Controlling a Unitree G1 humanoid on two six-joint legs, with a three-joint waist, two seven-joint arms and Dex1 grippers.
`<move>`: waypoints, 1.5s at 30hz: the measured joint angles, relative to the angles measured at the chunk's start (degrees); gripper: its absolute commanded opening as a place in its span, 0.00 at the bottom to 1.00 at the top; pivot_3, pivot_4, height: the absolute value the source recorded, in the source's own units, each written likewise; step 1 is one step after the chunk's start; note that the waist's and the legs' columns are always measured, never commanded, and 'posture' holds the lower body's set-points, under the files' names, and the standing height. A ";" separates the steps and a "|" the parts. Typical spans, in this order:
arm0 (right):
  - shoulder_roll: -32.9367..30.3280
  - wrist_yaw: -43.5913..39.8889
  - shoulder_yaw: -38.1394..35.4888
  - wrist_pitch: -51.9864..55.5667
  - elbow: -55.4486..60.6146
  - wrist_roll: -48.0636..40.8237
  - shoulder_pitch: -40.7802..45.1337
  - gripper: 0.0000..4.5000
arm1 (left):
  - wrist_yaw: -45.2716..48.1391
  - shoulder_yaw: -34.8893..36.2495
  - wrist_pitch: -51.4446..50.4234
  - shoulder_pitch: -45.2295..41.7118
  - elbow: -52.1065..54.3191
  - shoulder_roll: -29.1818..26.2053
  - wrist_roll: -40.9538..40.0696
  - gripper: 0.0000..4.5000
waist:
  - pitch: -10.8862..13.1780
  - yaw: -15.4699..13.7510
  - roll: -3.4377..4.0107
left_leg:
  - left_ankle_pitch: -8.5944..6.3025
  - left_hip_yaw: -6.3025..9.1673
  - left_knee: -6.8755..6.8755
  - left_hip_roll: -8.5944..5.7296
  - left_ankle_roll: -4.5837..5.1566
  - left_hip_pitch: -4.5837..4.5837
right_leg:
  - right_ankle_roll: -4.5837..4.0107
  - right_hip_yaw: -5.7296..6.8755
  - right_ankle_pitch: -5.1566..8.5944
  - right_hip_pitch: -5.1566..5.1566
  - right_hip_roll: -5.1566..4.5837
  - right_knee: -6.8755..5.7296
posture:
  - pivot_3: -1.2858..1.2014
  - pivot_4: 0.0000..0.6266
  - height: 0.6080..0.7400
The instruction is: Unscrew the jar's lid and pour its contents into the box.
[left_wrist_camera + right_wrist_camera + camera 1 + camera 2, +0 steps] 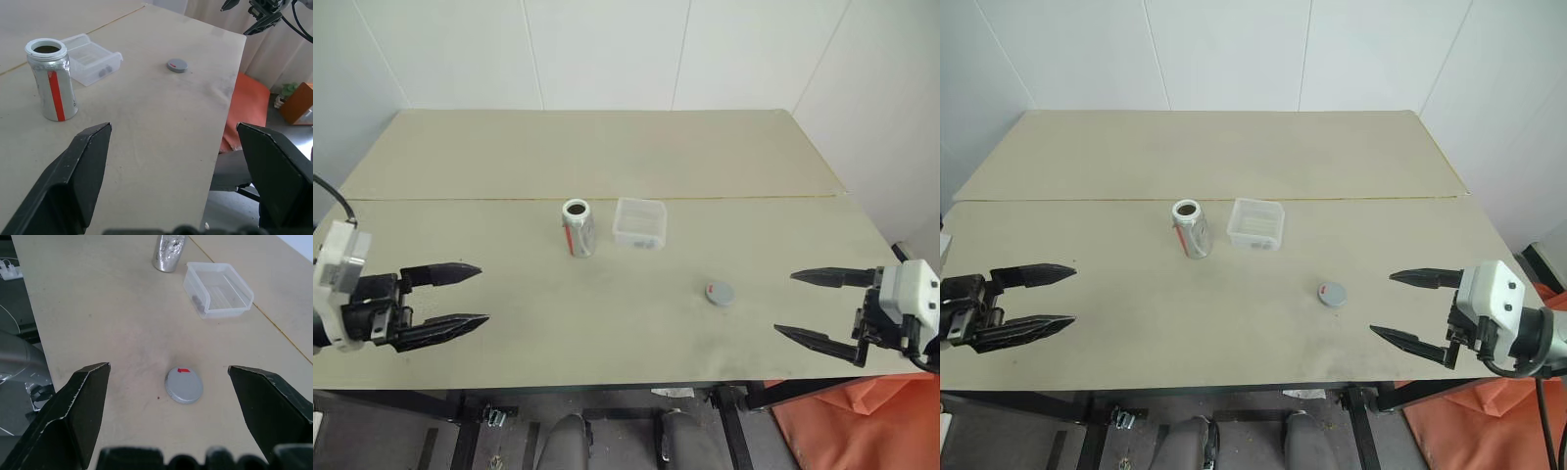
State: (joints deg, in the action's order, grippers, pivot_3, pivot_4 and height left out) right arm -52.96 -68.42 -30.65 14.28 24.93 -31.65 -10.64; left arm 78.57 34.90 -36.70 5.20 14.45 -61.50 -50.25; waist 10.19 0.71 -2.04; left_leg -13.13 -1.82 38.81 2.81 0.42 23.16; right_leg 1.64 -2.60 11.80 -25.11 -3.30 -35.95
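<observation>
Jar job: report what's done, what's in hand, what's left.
Done: the lid is off and lies flat on the table; the jar stands upright, open, beside the box, which holds small dark bits. In hand: nothing; left gripper and right gripper hang open. Left: apparently nothing.

One jar (pixel 578 227), one lid (pixel 720 293) (off), one box (pixel 639 222).

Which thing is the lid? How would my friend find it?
Look at the big tan table. Nearer its front edge than the silvery jar and the see-through plastic box lies a small flat round grey cap, alone, the only flat disc, with a tiny red mark.
</observation>
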 measured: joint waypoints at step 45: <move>-1.50 7.74 13.34 1.84 4.72 1.10 16.68 1.00 | 13.46 -69.38 6.89 -47.13 -48.27 -19.42 -5.67 0.99 | 0.03 -0.88 -0.02 | 0.00 -0.06 0.00 -0.03 0.01 0.26 | 0.11 0.00 0.11 -0.19 0.03 -0.12 | 0.52 0.24 1.00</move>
State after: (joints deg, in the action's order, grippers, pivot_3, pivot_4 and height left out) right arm -54.46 -60.68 -17.31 16.12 29.65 -30.55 6.04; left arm 92.03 -34.48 -29.81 -41.93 -33.82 -80.93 -55.92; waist 10.22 -0.17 -2.06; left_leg -13.13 -1.88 38.82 2.77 0.43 23.42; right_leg 1.75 -2.60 11.91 -25.30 -3.27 -36.08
